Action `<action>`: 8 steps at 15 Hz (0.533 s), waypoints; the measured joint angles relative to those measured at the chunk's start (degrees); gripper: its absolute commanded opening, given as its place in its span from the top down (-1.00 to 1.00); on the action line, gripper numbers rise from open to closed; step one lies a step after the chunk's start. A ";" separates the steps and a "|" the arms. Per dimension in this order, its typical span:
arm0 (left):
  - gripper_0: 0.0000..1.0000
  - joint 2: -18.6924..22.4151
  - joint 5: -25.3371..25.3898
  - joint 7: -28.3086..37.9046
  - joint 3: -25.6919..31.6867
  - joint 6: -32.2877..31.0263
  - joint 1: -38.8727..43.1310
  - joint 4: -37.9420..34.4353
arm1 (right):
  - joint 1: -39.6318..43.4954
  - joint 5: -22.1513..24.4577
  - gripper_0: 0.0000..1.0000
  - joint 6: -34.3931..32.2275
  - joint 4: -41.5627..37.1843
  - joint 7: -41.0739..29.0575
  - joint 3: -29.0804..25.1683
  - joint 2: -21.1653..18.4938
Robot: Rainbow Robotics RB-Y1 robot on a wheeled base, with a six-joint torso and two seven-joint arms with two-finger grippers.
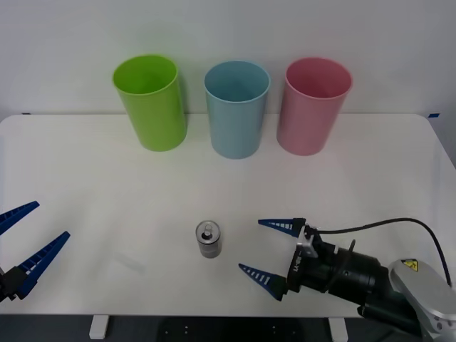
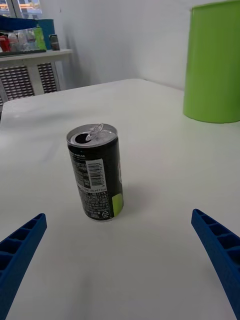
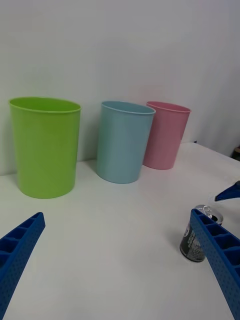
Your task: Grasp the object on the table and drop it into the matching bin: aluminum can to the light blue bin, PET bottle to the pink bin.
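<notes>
1. My left gripper: parked high above the near left corner of the table, well apart from the aluminum can. Its blue fingers are spread wide and grip nothing.
2. Lime green bin: upright at the back of the table, far behind the can and off to its left.
3. Aluminum can: standing upright on the white tabletop near the front edge, about midway across. Dark printed body, silver top, pull-tab opened. Nothing touches it. In my right wrist view the can stands ahead of my fingers and between their lines.
4. Light blue bin: upright, far behind the can and slightly to its right, between the green and pink bins.
5. My right gripper: low over the table just to the right of the can, pointing toward it. Fingers spread wide, one tip nearer the bins and one nearer the front edge, with a gap left between the tips and the can.
6. Pink bin: upright, rightmost of the row, far behind and right of the can.
</notes>
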 measured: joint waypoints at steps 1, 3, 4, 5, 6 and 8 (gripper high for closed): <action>-1.00 0.00 0.00 0.00 0.00 0.00 0.00 0.00 | -0.33 -0.33 -1.00 2.03 -0.04 0.08 1.55 0.00; -1.00 0.00 0.00 0.00 0.00 0.00 0.00 0.00 | -0.94 -1.01 -1.00 5.49 -0.04 0.18 4.41 0.07; -1.00 0.00 0.00 0.00 0.00 0.00 0.00 0.00 | -1.28 -1.34 -1.00 7.03 -0.04 0.26 5.75 0.11; -1.00 0.00 0.00 0.00 0.00 0.00 0.00 0.00 | -1.67 -1.77 -1.00 8.58 -0.04 0.32 7.02 0.16; -1.00 0.00 0.00 0.00 0.00 0.00 0.00 0.00 | -1.99 -2.04 -1.00 9.79 -0.04 0.32 8.08 0.23; -1.00 0.00 0.00 0.00 0.00 0.00 0.00 0.00 | -2.58 -2.14 -1.00 11.90 -0.05 0.33 9.68 0.84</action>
